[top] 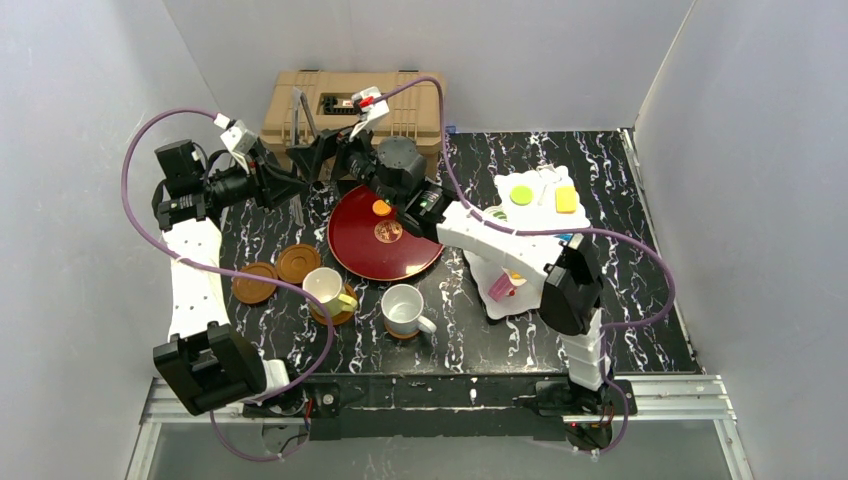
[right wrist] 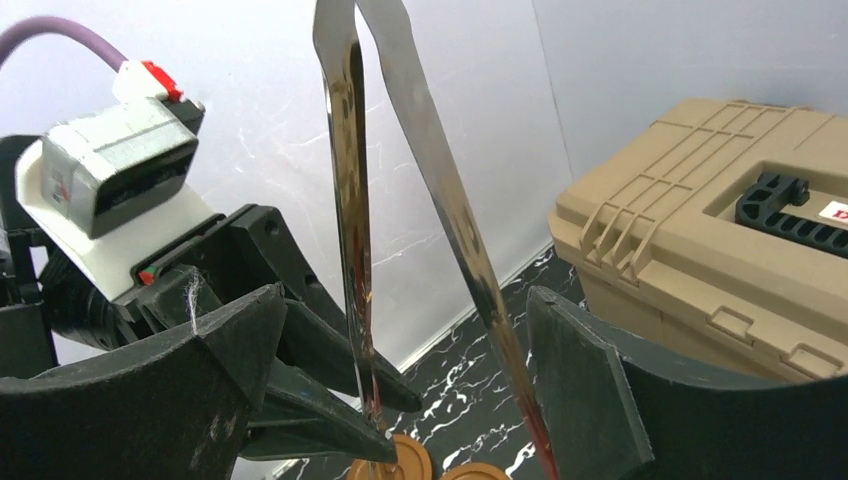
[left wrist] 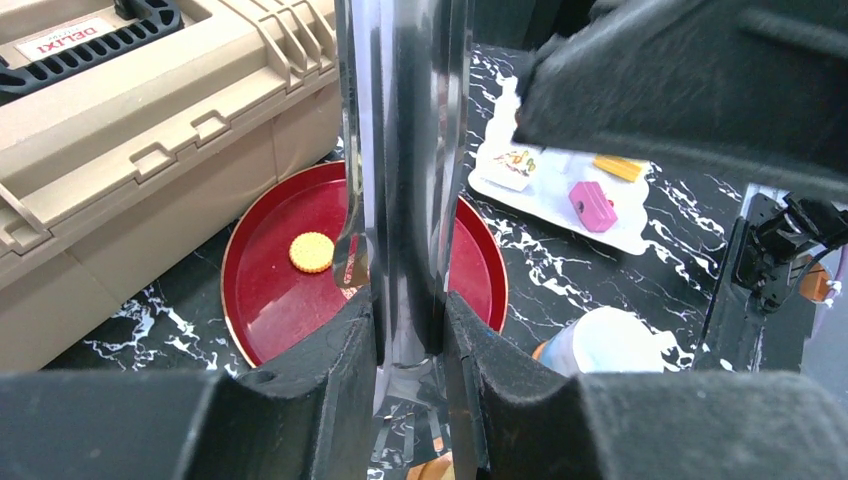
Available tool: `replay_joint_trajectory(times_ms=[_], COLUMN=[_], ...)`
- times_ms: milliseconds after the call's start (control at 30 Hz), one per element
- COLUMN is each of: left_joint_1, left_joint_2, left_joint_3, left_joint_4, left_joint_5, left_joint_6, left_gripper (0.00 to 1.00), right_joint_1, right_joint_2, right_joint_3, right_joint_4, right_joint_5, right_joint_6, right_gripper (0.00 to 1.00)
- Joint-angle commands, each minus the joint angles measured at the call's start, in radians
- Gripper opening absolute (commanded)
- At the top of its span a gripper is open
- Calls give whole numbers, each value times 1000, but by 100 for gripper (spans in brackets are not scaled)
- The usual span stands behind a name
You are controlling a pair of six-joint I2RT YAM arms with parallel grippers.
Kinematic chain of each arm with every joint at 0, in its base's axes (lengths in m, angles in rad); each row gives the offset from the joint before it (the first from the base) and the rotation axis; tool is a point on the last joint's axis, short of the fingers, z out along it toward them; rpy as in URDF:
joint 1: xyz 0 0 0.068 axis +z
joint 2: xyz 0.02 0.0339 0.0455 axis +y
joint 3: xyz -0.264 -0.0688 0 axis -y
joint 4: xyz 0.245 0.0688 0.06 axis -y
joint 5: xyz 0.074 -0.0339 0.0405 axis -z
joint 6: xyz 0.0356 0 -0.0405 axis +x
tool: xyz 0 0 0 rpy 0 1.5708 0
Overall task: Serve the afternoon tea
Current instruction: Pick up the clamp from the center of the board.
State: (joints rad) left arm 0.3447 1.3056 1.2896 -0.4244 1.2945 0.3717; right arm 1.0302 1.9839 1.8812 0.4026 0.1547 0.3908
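**teatime_bot:** Top external view has the big round dark-red tray (top: 365, 262) mid-table, so I'm placing everything off that. One small round orange biscuit (top: 381, 208) sits on the tray, toward its far side. Where's the rest of the tea stuff?

**yam_fan:** Right of the tray is the white scalloped stand (top: 540, 205), with a flat green disc (top: 521, 193), a yellow block (top: 566, 199) and a small pink cake (top: 500, 287) on it. At the tray's near edge there's a pale-yellow mug (top: 322, 288) to the near left and a white mug (top: 403, 308) more or less straight in front, each on a round brown saucer (top: 346, 300). Two more saucers (top: 253, 283) lie bare, left of the tray. The tan plastic case (top: 420, 105) sits behind the tray.

**teatime_bot:** And the grippers?

**yam_fan:** The left gripper (left wrist: 408, 310) is clamped on a pair of shiny metal tongs (right wrist: 345, 200), held up by the tray's far-left rim, between tray and case. The right gripper (right wrist: 405, 300) is at that same spot with its jaws spread wide and nothing held. The tongs just stand in the gap between its fingers. Can't tell if a blade actually touches one of those fingers.
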Motion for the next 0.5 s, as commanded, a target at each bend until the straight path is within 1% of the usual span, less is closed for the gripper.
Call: replay_joint_trajectory(times_ms=[0, 133, 267, 400, 467], left_joint_1=[-2, -3, -2, -2, -2], left_joint_2=[1, -2, -4, -3, -3], left_joint_3=[32, 32, 27, 29, 29], left_joint_4=[-22, -22, -22, -34, -41], left_joint_5=[37, 39, 37, 27, 25], left_joint_6=[24, 26, 34, 51, 58], left_gripper=[10, 10, 10, 10, 10], right_joint_1=[13, 19, 33, 52, 56], right_joint_2=[28, 63, 92, 122, 103], right_joint_3=[60, 113, 142, 198, 162], right_joint_4=[47, -1, -15, -100, -92], right_joint_5=[-18, -4, 5, 38, 63], right_joint_6=[9, -4, -22, -71, -95], right_gripper=[98, 98, 98, 98, 94])
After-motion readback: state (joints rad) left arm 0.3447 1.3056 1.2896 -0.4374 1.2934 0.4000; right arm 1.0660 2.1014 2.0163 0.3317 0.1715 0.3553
